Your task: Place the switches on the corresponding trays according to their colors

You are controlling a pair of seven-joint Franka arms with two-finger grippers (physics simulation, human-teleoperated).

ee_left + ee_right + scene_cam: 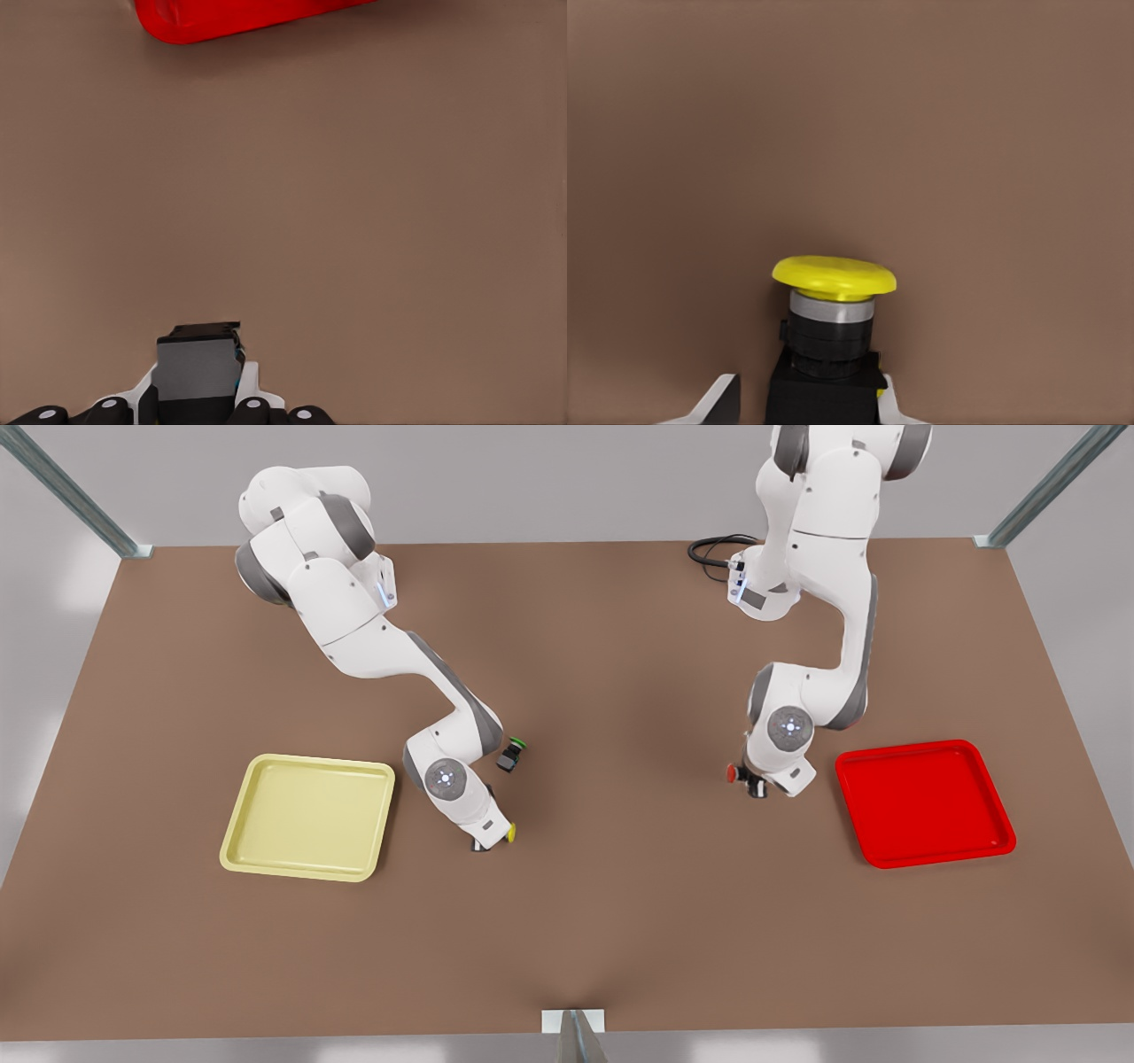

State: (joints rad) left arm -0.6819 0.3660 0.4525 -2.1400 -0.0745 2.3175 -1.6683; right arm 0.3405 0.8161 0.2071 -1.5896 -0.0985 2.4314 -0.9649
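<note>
A yellow-capped switch (833, 336) sits between the fingers of the right gripper (493, 839), which is open around its dark body; in the front view that gripper is low over the brown table (620, 921), just off the corner of the pale yellow tray (257, 855), and only a sliver of yellow cap peeks out past the white hand. The tray lies empty of switches on the front view's left, close beside the arm but not touching it. A red-capped switch (733, 773) is at the left gripper (755, 786), on the front view's right; the left wrist view shows a grey blocky body (199, 372) clamped between that gripper's fingers, its cap hidden from that camera. The bright red tray (992, 850) lies just beyond the white wrist housing, near it, and one red corner (221, 22) is cut off at the edge of the left wrist view. A third switch with a green cap (511, 751) lies tipped on its side on the bare table, beside the elbow of the right arm and a little farther back than the yellow-capped one. A loop of black cable (713, 549) lies at the far edge of the table behind the left arm. Metal frame struts (80, 500) rise at the table's far corners. Whether either switch at the grippers touches the tabletop is hard to make out, since the grippers cover them.
</note>
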